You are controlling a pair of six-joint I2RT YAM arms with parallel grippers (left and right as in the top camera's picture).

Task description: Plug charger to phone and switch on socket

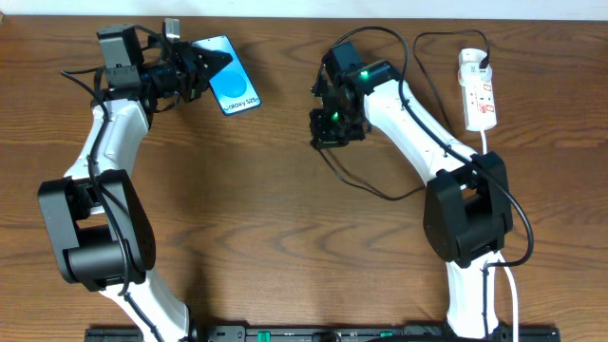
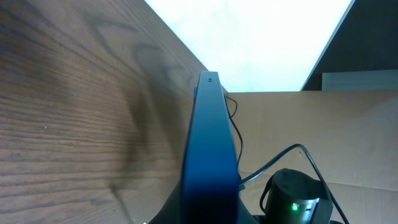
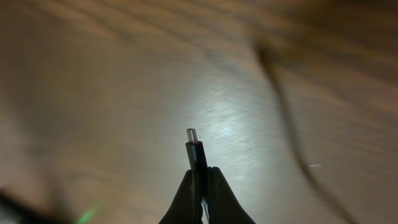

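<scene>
The phone point(image 1: 233, 87), its blue screen reading "Galaxy S25+", is held at the back left, lifted off the table. My left gripper point(image 1: 201, 66) is shut on its upper end. In the left wrist view the phone point(image 2: 210, 149) shows edge-on between the fingers. My right gripper point(image 1: 332, 133) is near the table's middle, shut on the charger's connector tip point(image 3: 196, 152), which sticks out beyond the fingertips point(image 3: 201, 177) above the wood. The black cable point(image 1: 380, 193) loops over the table to a plug in the white socket point(image 1: 478, 90) at the back right.
The socket's thick white cord point(image 1: 486, 141) runs down past the right arm's base point(image 1: 465, 214). The left arm's base point(image 1: 213, 333) stands at the front left. A cardboard wall point(image 2: 311, 124) and the right arm show beyond the phone in the left wrist view.
</scene>
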